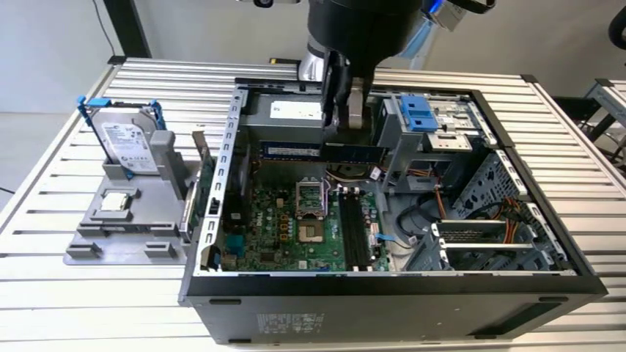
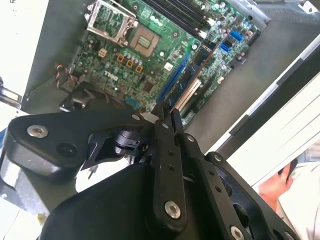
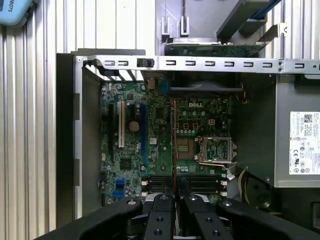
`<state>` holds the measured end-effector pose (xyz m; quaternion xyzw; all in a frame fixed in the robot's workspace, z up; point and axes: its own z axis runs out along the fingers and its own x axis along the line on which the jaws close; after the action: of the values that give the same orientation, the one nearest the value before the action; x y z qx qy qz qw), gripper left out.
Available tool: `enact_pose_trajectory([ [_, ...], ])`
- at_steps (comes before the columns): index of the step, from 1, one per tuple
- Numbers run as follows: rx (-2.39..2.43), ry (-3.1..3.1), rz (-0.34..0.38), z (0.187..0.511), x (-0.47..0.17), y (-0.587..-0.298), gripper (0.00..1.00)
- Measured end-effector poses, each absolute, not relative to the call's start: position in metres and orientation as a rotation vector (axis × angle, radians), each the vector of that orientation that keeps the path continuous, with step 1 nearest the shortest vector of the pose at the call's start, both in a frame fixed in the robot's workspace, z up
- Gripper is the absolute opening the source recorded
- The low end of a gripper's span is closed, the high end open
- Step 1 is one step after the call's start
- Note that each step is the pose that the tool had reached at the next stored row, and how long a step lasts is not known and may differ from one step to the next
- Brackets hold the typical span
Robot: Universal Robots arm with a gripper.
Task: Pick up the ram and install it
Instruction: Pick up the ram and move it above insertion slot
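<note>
the ram (image 1: 293, 151) is up in the air inside the open computer case (image 1: 391, 293). it hangs under the hand (image 1: 344, 136) above the far end of the motherboard (image 1: 284, 227), touching nothing else. the hand is clamped on the ram, fingers pinching its two flat faces around mid-length, and equal ends stick out either side.

handling, as i judge it: a light, thin, stiff board, easy to carry but fragile. the chips and the contact edge want no squeezing or scraping, and it won't forgive being twisted or forced. the bare middle of the faces looks the sound place to hold, and that's where the hand has it, with the lower edge left free.

now orientation. the stick stands on edge, flat faces upright. in the exterior view its long axis runs level, from the exterior view's left to its right. the black memory slots (image 1: 354, 235) run from far to near in that view, so the stick looks crosswise to them and short of them. the first wrist view agrees: a thin line there, the ram (image 3: 173, 150) edge-on as i read it, leads away from the hand (image 3: 173, 200) across the slots' direction.

off on the table (image 1: 98, 293), the hard drive (image 1: 125, 139) sits in its grey stand, well apart.
</note>
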<state>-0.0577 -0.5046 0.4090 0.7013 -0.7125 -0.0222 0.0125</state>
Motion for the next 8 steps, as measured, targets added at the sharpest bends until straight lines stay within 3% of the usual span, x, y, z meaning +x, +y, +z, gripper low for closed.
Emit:
enact_pose_trajectory([
  [8,2.185,-2.22,-0.071,0.409,-0.041,-0.505,0.0],
])
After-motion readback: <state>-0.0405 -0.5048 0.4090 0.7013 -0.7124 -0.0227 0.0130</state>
